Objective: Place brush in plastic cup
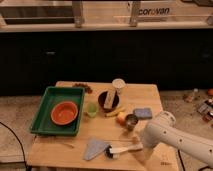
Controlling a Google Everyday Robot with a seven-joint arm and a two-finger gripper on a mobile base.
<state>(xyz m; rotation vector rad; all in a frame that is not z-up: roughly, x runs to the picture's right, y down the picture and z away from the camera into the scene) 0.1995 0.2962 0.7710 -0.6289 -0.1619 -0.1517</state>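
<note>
The brush [123, 149] lies on the table near its front edge, with the white handle pointing right and the black bristle head at the left, next to a grey cloth. The plastic cup [91, 109] is small and light green, and it stands upright just right of the green tray. My gripper [136, 148] comes down from the white arm [170, 136] at the right and sits at the right end of the brush handle, low over the table. It is open and the brush rests on the table.
A green tray [42, 113] at the left holds an orange bowl [65, 112]. Mid-table stand a dark bowl [108, 100], a white cup [118, 85], a yellow piece [113, 112], a metal cup [131, 120] and a blue sponge [143, 113]. The grey cloth [95, 148] lies in front.
</note>
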